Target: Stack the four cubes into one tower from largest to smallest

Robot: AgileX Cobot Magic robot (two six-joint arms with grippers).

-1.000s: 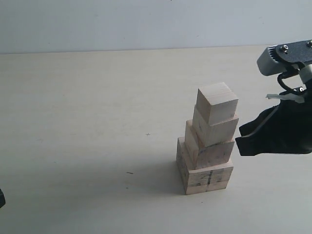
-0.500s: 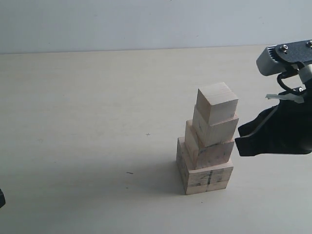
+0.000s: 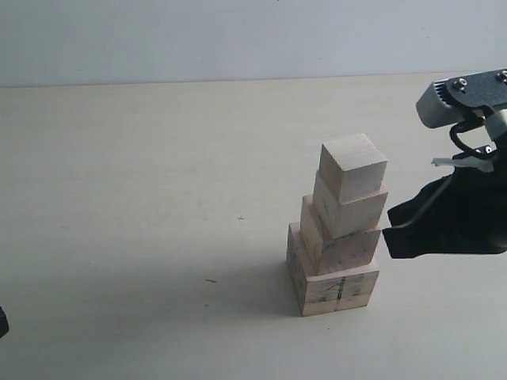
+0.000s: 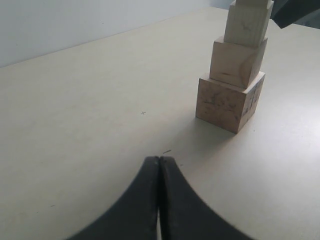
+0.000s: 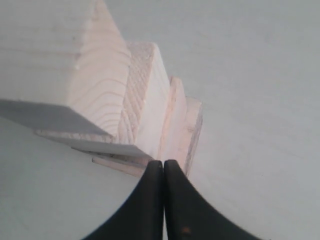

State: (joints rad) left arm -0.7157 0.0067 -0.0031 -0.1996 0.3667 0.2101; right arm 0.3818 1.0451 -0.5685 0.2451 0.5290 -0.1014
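Observation:
The four cubes stand as one stepped tower (image 3: 337, 237) on the table. The largest cube (image 3: 334, 286), with a dark seam, is at the base, and the smallest cube (image 3: 354, 166) is on top, turned a little. My right gripper (image 3: 386, 232) is shut and empty just to the right of the tower, level with the second cube, and I cannot tell if it touches it. In the right wrist view its tips (image 5: 163, 162) sit close to the tower (image 5: 125, 100). My left gripper (image 4: 159, 159) is shut and empty, well short of the tower (image 4: 235, 75).
The pale table (image 3: 142, 198) runs back to a light wall (image 3: 238, 36). A dark piece of the left arm (image 3: 2, 323) shows at the lower left edge of the exterior view. The right arm's grey wrist housing (image 3: 455, 99) hangs above its gripper.
The right arm's wrist has dipped very slightly. The tower and the left gripper have not moved.

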